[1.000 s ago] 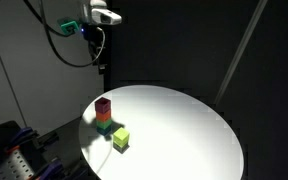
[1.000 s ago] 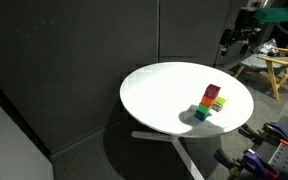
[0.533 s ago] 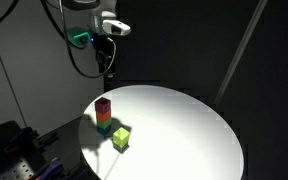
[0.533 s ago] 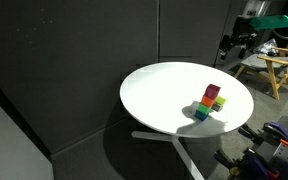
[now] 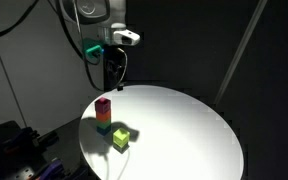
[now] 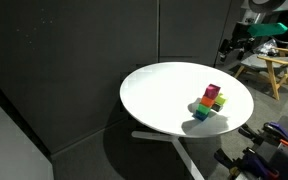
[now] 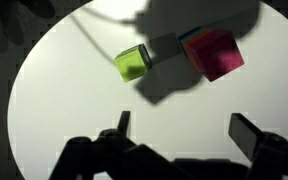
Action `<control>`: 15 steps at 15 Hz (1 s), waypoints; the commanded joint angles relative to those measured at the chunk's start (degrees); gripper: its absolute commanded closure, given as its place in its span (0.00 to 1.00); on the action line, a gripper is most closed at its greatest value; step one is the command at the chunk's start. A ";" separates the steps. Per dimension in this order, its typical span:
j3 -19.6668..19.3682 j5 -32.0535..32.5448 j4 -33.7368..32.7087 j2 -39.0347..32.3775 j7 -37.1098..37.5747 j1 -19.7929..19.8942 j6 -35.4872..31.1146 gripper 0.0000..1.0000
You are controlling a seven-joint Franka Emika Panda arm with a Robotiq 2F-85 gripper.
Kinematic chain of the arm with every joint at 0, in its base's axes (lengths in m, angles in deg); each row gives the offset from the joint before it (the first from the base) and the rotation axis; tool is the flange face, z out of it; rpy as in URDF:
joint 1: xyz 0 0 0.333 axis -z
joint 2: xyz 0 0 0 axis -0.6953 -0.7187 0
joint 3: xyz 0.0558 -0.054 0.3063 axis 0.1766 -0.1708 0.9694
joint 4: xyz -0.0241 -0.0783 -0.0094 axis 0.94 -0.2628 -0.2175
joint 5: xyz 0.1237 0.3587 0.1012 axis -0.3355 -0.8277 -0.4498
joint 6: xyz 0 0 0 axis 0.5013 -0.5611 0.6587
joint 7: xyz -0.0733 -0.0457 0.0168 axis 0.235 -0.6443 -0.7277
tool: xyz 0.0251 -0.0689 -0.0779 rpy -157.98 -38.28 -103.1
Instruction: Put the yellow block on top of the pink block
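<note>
Blocks stand near the rim of a round white table. Four of them form a small tower: the pink block on top, a red-orange block under it, then a green block and a blue block at the bottom. The yellow block lies on a dark grey block just beside the foot of that tower, on the side nearer the table's middle. I can't tell whether it touches the green one. The gripper hangs in the air above the blocks' side of the table, well apart from all the blocks and pointing down. In the wrist view its two fingers stand spread wide with nothing between them. The same view shows the yellow block to one side of the pink block. Between them is a grey shape that I can't make out. In an exterior view the tower stands toward the table's side nearest the robot.
</note>
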 commanded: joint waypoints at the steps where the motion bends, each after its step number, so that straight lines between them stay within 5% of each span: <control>1: -0.97 0.80 -0.92 -1.62 -1.62 0.14 -2.12 0.00; 15: -1.51 -1.40 -1.84 -2.49 -1.70 -0.20 0.32 0.00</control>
